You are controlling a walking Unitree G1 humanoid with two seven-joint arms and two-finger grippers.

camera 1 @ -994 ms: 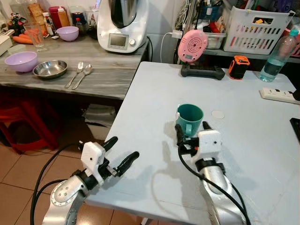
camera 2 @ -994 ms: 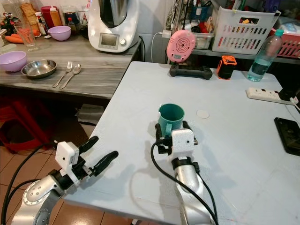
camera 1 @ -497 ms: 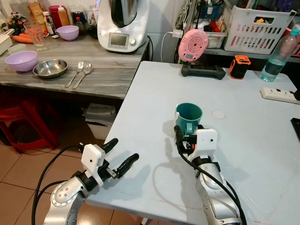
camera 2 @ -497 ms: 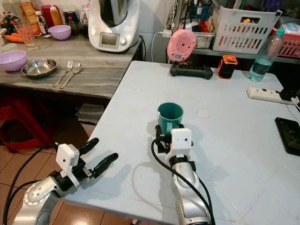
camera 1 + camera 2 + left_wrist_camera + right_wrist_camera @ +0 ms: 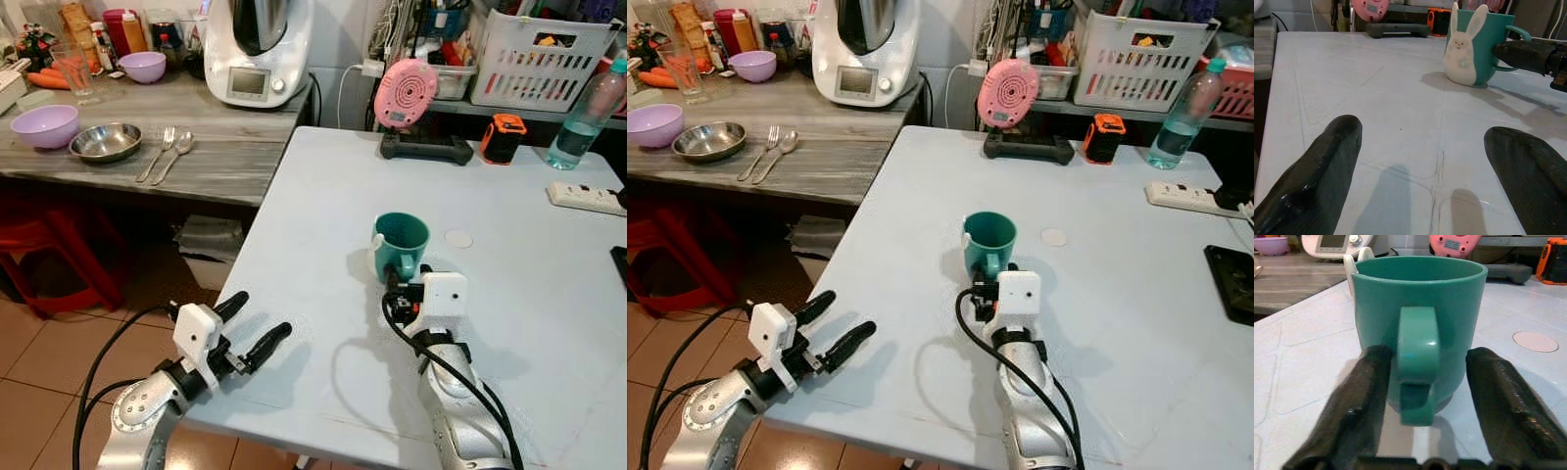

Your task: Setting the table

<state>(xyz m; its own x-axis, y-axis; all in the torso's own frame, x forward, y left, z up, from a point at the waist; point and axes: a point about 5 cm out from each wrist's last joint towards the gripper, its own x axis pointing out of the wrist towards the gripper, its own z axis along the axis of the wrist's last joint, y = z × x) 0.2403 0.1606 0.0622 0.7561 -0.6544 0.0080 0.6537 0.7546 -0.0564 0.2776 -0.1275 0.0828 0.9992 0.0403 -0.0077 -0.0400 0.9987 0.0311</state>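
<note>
Teal mug point(image 5: 401, 244) stands on the white table, handle between the right hand's point(image 5: 405, 285) open fingers at six o'clock, needing closure; left hand point(image 5: 250, 328) open.

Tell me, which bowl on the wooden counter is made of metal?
The steel bowl, beside the fork and spoon. The two purple bowls look plastic.

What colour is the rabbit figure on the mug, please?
White, against the teal mug; the rabbit figure shows best in the left wrist view.
</note>
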